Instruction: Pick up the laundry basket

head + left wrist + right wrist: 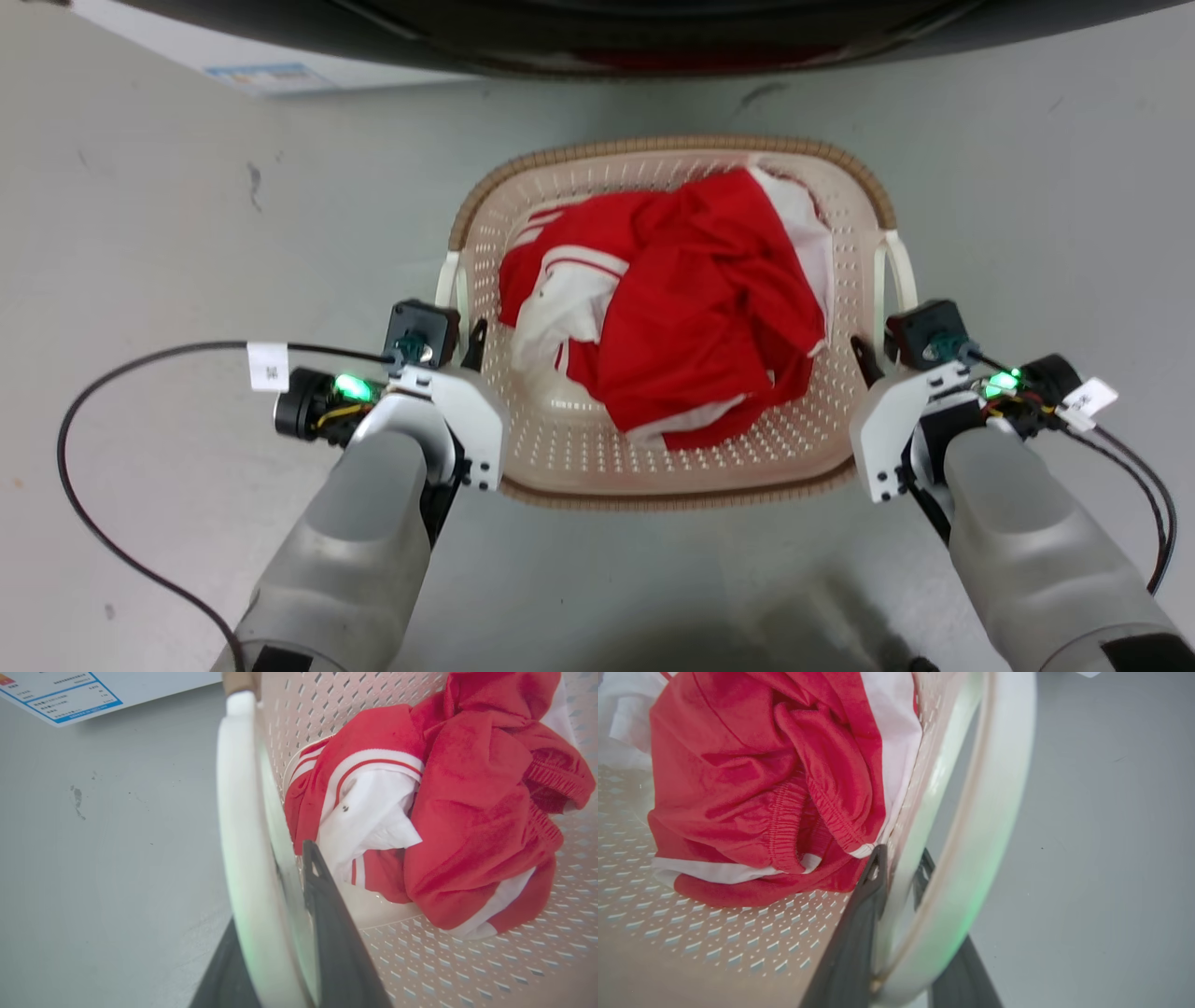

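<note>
The laundry basket (672,147), cream and perforated with a brown woven-look rim, stands on the grey floor with red and white clothes (672,308) heaped in it. My left gripper (462,345) sits at its left side by the white loop handle (448,280). In the left wrist view one dark finger (322,896) is inside the wall and the other is outside under the handle (243,835). My right gripper (882,359) mirrors this at the right handle (901,266), with its fingers (868,891) close on either side of the wall beneath the handle (994,812).
A dark washing machine front (597,37) spans the top edge just beyond the basket. A white panel with a blue label (271,75) lies at the upper left. Black cables (93,439) loop from both wrists over the floor.
</note>
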Motion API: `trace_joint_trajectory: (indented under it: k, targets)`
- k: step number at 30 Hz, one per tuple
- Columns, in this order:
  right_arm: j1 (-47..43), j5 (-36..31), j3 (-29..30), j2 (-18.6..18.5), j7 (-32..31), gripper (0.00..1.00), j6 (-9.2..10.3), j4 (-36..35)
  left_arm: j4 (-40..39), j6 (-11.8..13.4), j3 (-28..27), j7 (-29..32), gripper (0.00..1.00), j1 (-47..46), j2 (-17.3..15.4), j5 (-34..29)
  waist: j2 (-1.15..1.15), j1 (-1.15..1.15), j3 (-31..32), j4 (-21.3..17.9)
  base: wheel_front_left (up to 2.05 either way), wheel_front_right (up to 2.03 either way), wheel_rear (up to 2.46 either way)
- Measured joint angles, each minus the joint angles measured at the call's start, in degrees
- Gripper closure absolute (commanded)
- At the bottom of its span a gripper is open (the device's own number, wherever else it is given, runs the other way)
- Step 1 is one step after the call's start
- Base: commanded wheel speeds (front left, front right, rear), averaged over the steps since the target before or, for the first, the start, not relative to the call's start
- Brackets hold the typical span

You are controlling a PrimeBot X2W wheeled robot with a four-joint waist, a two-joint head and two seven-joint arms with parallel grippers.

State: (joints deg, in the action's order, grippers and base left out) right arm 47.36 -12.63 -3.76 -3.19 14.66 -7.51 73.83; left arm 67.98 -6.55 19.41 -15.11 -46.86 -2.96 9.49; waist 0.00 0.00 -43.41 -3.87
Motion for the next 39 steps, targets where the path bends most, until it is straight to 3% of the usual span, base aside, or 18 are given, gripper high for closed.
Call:
trace_joint_trajectory:
  k: [14, 27, 39]
  targets:
    - [-7.32, 6.30, -8.77, 0.35, -3.22, 1.00, 0.00, 0.13, 3.89, -0.51, 1.74, 0.33, 1.00, 7.50, 0.09, 6.17, 0.00, 0.00, 13.98, 0.29, 0.00, 0.00, 0.00]
    - [-13.28, 18.20, -20.53, 0.29, -11.51, 1.00, 0.01, 0.21, 4.88, -0.49, 8.21, 9.95, 1.00, 13.17, -0.13, 15.24, 0.00, -0.01, 27.88, 2.45, 0.00, 0.00, 0.00]
    - [-14.89, 29.72, -31.39, -0.23, -18.44, 1.00, 0.02, -0.82, 1.86, -0.49, 14.72, 17.82, 1.00, 16.55, -2.35, 23.59, 0.00, -0.01, 36.76, 2.69, 0.00, 0.00, 0.00]
